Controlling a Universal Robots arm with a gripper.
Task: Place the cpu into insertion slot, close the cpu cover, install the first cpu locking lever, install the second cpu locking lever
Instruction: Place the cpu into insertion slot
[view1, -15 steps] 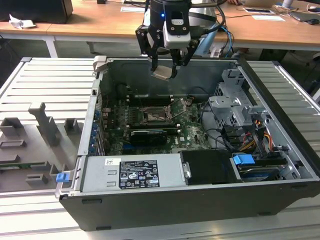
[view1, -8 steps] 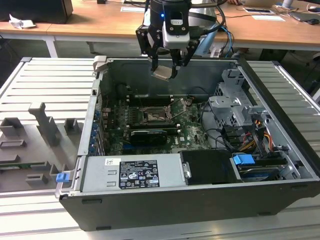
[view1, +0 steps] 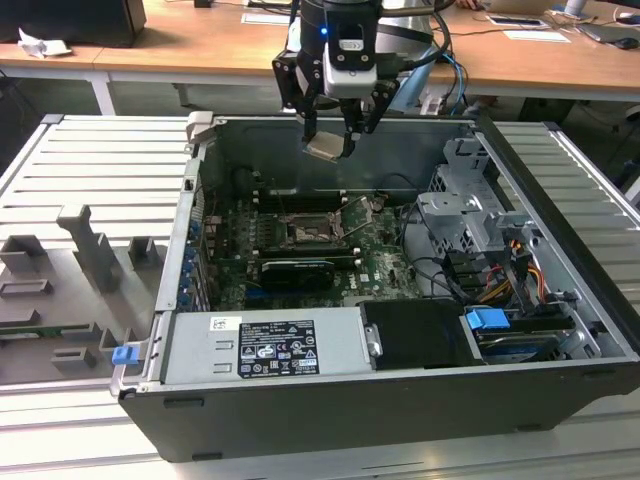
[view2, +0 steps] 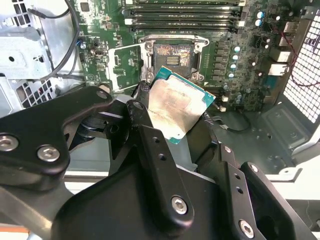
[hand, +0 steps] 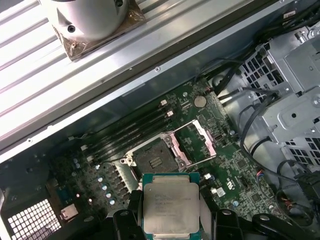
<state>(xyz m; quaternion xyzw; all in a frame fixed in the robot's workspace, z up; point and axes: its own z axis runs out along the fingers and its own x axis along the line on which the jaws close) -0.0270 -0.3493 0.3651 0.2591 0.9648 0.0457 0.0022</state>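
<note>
Ribbed grey tabletop (view1: 60, 170) carries an open computer case (view1: 400, 420), its grey power supply (view1: 265, 345) along the near edge. Further in, the insertion slot (view1: 305, 232) lies bare on the board (view1: 385, 265), the cpu cover (hand: 195, 142) swung open beside it in the first wrist view. Over the case's open interior the claw (view1: 328, 140) grips the cpu (view1: 325, 148) by two edges, well above the slot. Chip and slot look turned against each other; lowered so, it could damage the slot. The exterior view gives the height; the second wrist view shows the fingers' (view2: 152, 150) narrow hold, which could slip.
</note>
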